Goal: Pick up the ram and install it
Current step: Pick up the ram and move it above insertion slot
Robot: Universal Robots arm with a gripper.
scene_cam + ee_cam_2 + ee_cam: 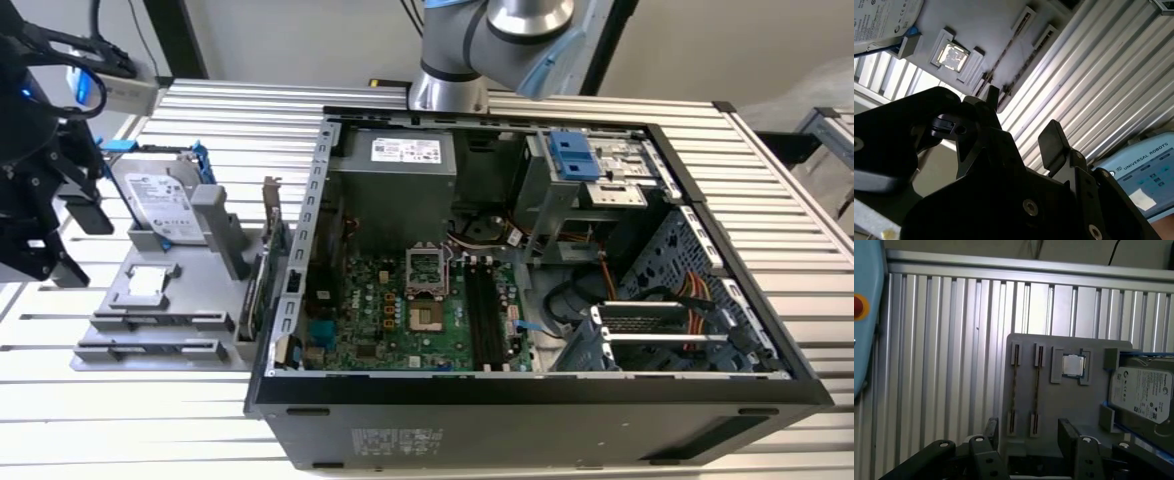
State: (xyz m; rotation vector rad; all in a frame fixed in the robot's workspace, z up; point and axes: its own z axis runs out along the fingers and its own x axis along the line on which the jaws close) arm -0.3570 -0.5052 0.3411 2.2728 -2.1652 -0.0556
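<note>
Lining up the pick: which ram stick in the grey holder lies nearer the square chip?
The ram stick in the slot right beside the square chip; the other stick sits one slot farther, by the edge of the holder.

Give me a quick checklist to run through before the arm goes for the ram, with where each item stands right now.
1. Gripper open, nothing between the fingers: ok.
2. Ram in the gray holder: ok, two sticks stand on edge in its slots.
3. Gripper clear of the ram: ok, apart from it.
4. Gripper centred on one stick: cannot tell.
5. Computer case open: ok.
6. Motherboard memory slots free: they look empty in the exterior view; latch state cannot tell.
</note>
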